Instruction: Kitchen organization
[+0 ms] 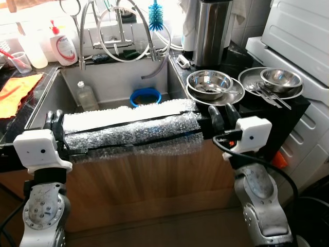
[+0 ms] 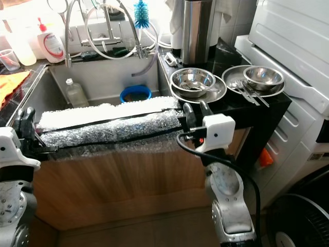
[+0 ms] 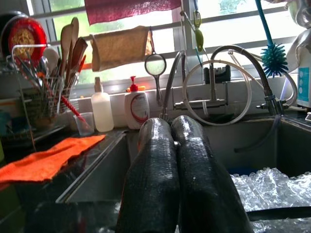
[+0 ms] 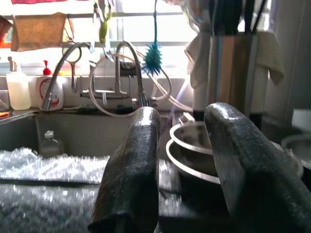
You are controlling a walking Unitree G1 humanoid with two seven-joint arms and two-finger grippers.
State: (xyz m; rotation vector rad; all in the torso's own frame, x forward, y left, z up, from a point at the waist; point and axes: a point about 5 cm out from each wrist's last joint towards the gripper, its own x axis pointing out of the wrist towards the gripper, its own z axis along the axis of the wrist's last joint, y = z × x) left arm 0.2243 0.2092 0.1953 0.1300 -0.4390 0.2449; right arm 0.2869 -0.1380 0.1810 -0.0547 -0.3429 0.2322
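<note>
Bubble wrap (image 1: 131, 126) lies across the sink's (image 1: 110, 85) front edge. My left end effector (image 1: 55, 123) is clenched empty; my right end effector (image 1: 224, 117) is released. Tugging could drop it onto the floor.

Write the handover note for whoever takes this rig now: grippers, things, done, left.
Left gripper: shut, at the left end of the bubble-wrap roll.
Right gripper: open, at the roll's right end, gripping nothing.
Roll lies across the sink's front edge.
In the sink: a blue bowl and a bottle.
On the right counter: steel bowls on plates, with cutlery.
Done: nothing visibly put away.
Left: probably move the roll, then sort the dishes.
</note>
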